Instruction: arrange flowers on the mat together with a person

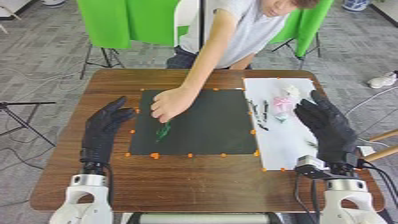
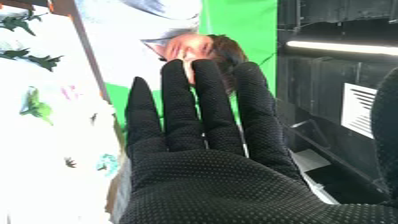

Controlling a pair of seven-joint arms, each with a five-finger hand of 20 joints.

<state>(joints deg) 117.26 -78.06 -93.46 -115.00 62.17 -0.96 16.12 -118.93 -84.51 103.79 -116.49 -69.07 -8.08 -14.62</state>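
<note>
A person sets a green sprig on the dark mat between two open robot hands.
The green sprig [image 1: 163, 132] lies on the left part of the dark mat [image 1: 209, 137], its long axis running toward the robot, slightly slanted, its far end at the fingertips of the person's hand [image 1: 174, 103]. The robot's left hand [image 1: 104, 125] is just beside the mat's left edge, pointing forward and a little right, fingers relaxed, thumb spread, nothing held. The right hand [image 1: 329, 127] is over the right side of the white sheet [image 1: 275, 145], angled forward and slightly left, fingers straight, empty. On that sheet, dark stems [image 1: 264, 111] lie lengthwise beside a pink flower [image 1: 282, 104].
</note>
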